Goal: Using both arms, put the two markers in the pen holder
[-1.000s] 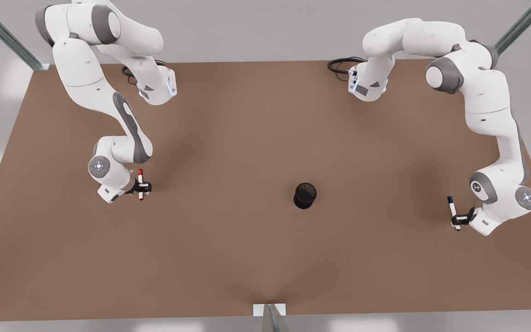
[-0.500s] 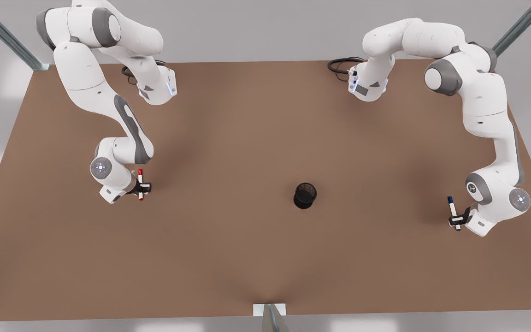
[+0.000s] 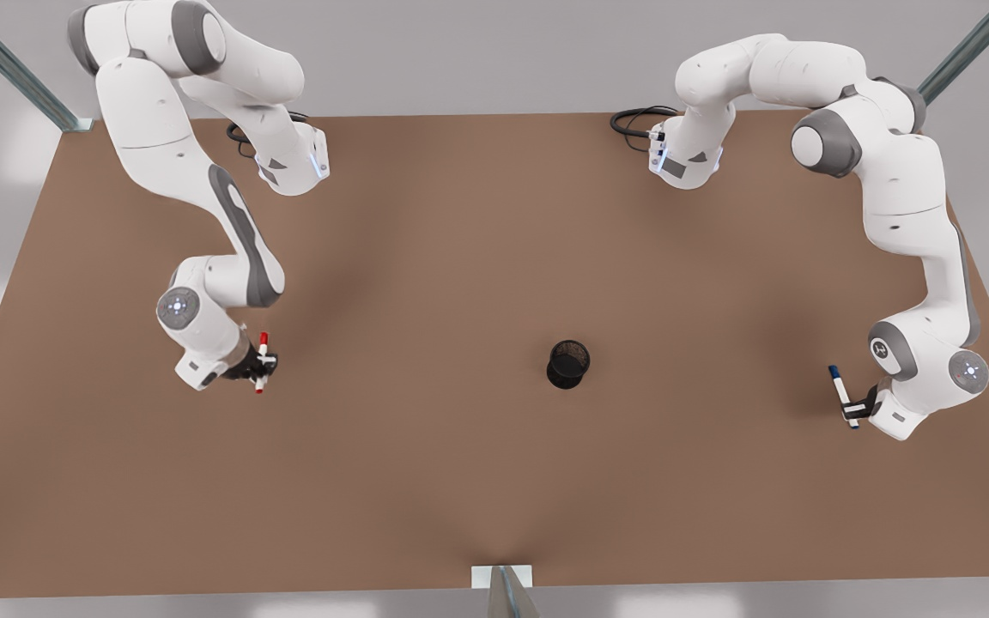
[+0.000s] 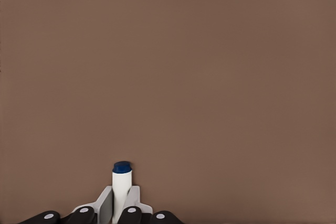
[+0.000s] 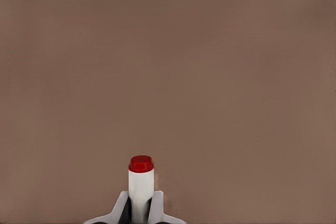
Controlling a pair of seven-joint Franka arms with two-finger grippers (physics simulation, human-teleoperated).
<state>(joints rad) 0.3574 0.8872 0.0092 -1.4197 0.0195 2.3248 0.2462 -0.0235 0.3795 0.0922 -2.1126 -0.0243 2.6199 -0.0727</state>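
Observation:
The red-capped marker (image 3: pixel 262 361) is clamped in my right gripper (image 3: pixel 260 369) on the front view's left, tilted and held above the table. From the right wrist its red end (image 5: pixel 140 164) sticks out between the white fingertips (image 5: pixel 121 209). On the front view's right, my left gripper (image 3: pixel 853 413) is shut on the blue-capped marker (image 3: pixel 840 394). In the left wrist view the blue tip (image 4: pixel 122 167) pokes out past the fingers (image 4: pixel 105 205). The black mesh pen holder (image 3: pixel 568 363) stands upright between the two arms, nearer the left gripper's side, with nothing visible inside.
The brown table (image 3: pixel 460 240) spreads wide around the holder. Both arm bases with black cables (image 3: pixel 636 120) sit at the back edge. A metal post (image 3: pixel 503 592) stands at the middle of the front edge.
The right gripper dropped toward the table's front edge and tilted the red marker. The left gripper drew slightly up with the blue marker. The holder stayed put.

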